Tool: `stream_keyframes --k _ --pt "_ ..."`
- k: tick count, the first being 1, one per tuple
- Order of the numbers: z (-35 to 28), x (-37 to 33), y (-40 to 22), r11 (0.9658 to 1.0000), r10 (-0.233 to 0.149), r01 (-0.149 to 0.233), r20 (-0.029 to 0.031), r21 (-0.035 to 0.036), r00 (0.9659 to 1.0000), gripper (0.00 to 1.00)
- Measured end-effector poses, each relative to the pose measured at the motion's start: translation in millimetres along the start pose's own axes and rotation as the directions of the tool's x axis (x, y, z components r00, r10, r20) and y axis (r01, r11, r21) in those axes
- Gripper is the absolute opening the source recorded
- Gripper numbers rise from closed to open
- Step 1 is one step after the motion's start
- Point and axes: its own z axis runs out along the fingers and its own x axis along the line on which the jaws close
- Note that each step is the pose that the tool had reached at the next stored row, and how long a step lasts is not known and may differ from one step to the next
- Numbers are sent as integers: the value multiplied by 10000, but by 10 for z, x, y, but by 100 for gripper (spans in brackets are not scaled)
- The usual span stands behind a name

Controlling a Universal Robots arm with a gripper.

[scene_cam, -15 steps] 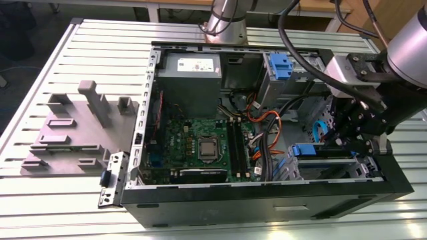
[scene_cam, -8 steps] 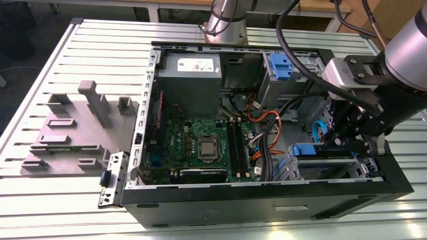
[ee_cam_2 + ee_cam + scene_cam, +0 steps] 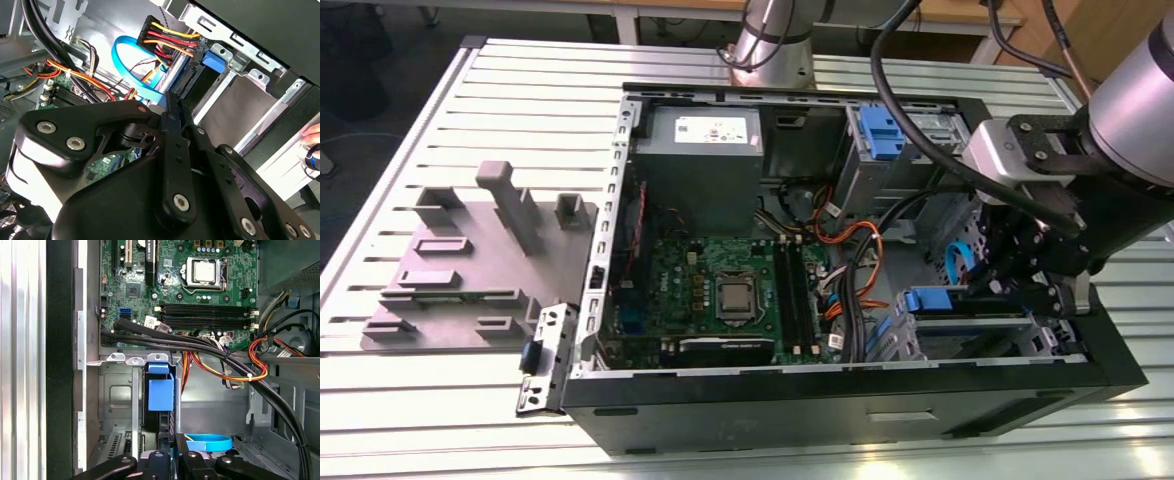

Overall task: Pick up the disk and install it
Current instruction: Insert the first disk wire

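The arm reaches down into an open computer case (image 3: 854,385) lying on the slatted metal tabletop (image 3: 400,150). The claw (image 3: 1041,295) is low in the corner where the metal drive cage (image 3: 987,335) sits. In both wrist views its fingers are drawn narrow, almost flat against each other, and they seem to have closed on something thin.

The disk (image 3: 235,107) looks to be seated in the cage just beyond the claw's (image 3: 172,102) tips. It stands on edge in a dark slot of the cage, with a strip of blue plastic (image 3: 215,60) along its far edge. The black connector (image 3: 189,82) at the near end of the disk is just ahead of the fingertips. I cannot tell whether the fingers touch it.

A looped blue ribbon cable (image 3: 132,70) curves beside the tips. A bundle of red, yellow and orange wires (image 3: 167,37) runs to a plug just past them.

In the first wrist view, a blue plastic tab (image 3: 161,390) stands straight ahead of the claw (image 3: 169,440), at the top of a dark slot. Well beyond it lies the green motherboard (image 3: 150,285) with its processor socket (image 3: 205,271).

Behind the claw, outside the case wall, a person's hand (image 3: 312,135) rests at the edge. A grey moulded fixture (image 3: 467,260) sits on the tabletop well off on the far side of the case.
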Motion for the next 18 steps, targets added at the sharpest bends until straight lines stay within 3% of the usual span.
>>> stream_keyframes --k 8,12,18 --pt "-22 -1 0 10000 -8 8 4 3 10000 16" --pt "-14 4 1 9998 -112 112 13 155 9999 16" --pt "-11 30 22 9993 -315 315 22 224 9995 16"
